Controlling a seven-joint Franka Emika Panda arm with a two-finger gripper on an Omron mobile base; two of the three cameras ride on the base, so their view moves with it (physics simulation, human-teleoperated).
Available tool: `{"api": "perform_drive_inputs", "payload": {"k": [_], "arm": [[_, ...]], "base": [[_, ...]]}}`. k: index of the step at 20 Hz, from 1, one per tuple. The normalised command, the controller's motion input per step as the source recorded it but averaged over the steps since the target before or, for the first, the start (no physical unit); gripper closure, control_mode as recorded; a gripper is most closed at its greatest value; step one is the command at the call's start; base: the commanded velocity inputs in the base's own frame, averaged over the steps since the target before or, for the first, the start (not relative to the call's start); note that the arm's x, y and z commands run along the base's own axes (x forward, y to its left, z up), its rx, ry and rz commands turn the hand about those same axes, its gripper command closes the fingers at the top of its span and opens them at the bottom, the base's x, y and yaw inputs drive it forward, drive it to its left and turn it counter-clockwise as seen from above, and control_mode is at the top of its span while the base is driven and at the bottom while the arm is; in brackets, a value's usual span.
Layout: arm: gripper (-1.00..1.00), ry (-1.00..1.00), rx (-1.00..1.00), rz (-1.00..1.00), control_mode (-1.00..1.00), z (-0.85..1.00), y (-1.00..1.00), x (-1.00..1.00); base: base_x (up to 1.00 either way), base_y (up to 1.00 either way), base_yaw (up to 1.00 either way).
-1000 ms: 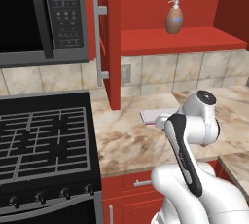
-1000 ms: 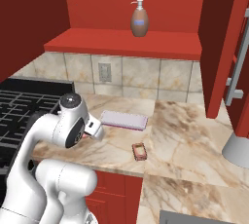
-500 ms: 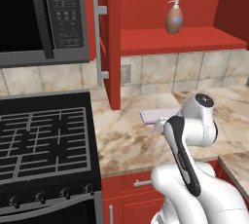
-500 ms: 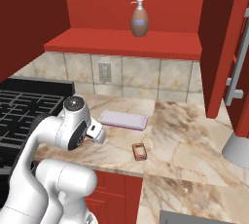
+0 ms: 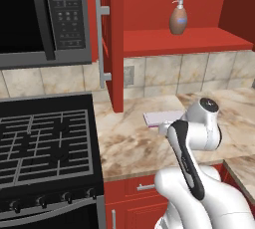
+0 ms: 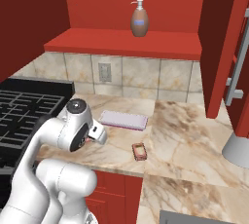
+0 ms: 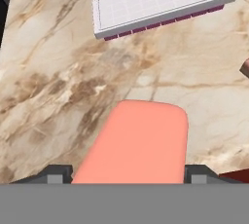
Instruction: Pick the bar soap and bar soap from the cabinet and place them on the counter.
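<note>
Black stove (image 5: 47, 146), microwave (image 5: 45, 19), tiled backsplash (image 6: 141, 78)

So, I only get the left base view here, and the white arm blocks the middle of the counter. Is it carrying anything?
Observer: Yes. In the hand view a salmon-pink bar of soap sits between the fingers, spanning the gap between them, over the beige marbled counter.
Visitor: Is there another soap anywhere?
Observer: In the right base view a second small reddish bar lies on the counter, near its front edge.
Visitor: And that pale thing behind the arm?
Observer: That is a flat lavender rectangular pad, lying further back on the counter, apart from the second bar.
</note>
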Motion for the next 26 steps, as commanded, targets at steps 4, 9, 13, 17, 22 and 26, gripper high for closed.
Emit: {"api": "perform_drive_inputs", "payload": {"k": [4,9,13,17,22,26], "arm": [[1.0,-0.09,0.0,0.01,-1.0,-0.27,0.0,0.19],[1.0,-0.05,0.0,0.0,-1.0,-0.31,0.0,0.27],[1.0,0.0,0.0,0.0,-1.0,-0.33,0.0,0.24],[1.0,0.0,0.0,0.0,-1.0,-0.42,0.0,0.16],[1.0,0.0,0.0,0.0,-1.0,-0.5,0.0,0.19],[1.0,0.0,0.0,0.0,-1.0,-0.56,0.0,0.18]], "base": [[0.0,0.0,0.0],[0.0,0.0,0.0],[0.0,0.0,0.0],[0.0,0.0,0.0],[0.0,0.0,0.0],[0.0,0.0,0.0]]}}
